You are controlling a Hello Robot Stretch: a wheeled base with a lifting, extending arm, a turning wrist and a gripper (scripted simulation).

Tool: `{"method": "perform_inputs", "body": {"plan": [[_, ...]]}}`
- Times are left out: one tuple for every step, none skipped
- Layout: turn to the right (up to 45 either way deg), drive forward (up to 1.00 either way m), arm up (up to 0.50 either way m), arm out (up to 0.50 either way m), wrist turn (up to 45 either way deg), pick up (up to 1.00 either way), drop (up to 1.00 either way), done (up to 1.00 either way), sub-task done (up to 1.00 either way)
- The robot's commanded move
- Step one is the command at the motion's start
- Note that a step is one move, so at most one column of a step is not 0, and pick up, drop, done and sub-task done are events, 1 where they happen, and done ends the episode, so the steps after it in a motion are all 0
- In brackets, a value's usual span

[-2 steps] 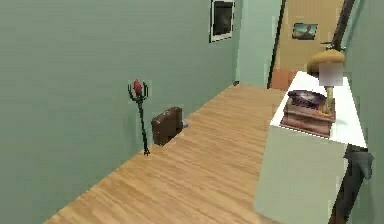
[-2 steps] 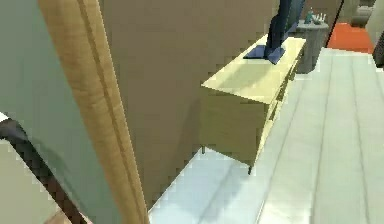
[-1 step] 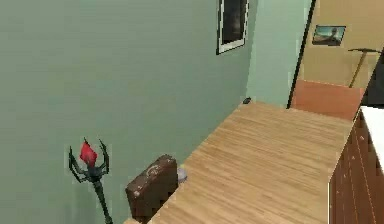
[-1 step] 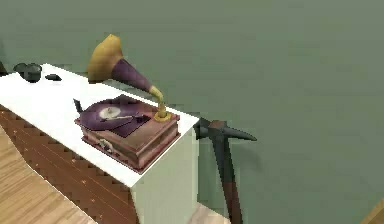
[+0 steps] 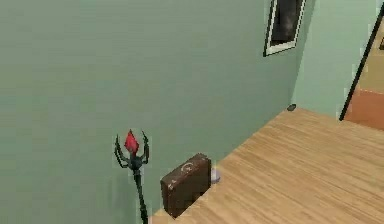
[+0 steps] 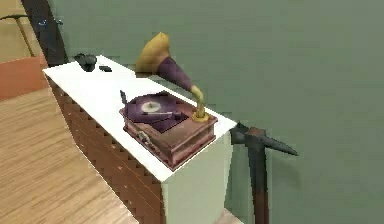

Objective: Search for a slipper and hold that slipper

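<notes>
A small pale blob (image 5: 215, 177) lies on the wooden floor against a brown suitcase (image 5: 187, 185) by the green wall; its shape is too small to name. Farther along the wall's foot sits a tiny dark thing (image 5: 291, 107). On the white cabinet top (image 6: 100, 85) in the arm side view lie two small dark things (image 6: 85, 62), also too small to name.
A dark staff with a red gem (image 5: 133, 152) stands left of the suitcase. A framed picture (image 5: 285, 24) hangs on the wall and a doorway (image 5: 365, 90) opens at the right. A gramophone (image 6: 165, 110) stands on the cabinet, and a pickaxe (image 6: 258, 150) leans beside it. Open wooden floor (image 5: 300, 170) stretches ahead.
</notes>
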Motion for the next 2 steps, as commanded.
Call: {"method": "perform_inputs", "body": {"plan": [[0.0, 0.15, 0.00, 0.00, 0.0, 0.00, 0.00, 0.00, 0.00], [39.0, 0.00, 0.00, 0.00, 0.0, 0.00, 0.00, 0.00, 0.00]]}}
